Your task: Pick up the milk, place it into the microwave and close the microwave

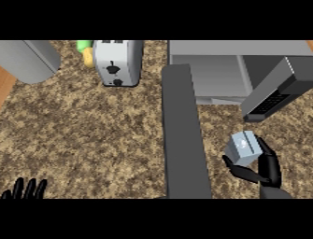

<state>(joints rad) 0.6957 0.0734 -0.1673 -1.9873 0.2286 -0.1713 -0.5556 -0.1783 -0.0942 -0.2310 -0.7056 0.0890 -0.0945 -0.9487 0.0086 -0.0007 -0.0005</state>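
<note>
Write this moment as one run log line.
right hand: holds pale blue milk carton | grey microwave: door open | left hand: resting

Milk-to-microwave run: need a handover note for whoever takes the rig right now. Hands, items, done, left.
Right hand: curled round the milk, carton held above the counter in front of the microwave.
Left hand: open, fingers up, resting at the lower left edge.
Microwave: open, the microwave door swung out toward the robot, to the left of the carton.
Done: milk picked up.
Left: move the milk forward into the cavity, release, then close the door.
Also on the counter: a toaster to the left of the microwave.
</note>
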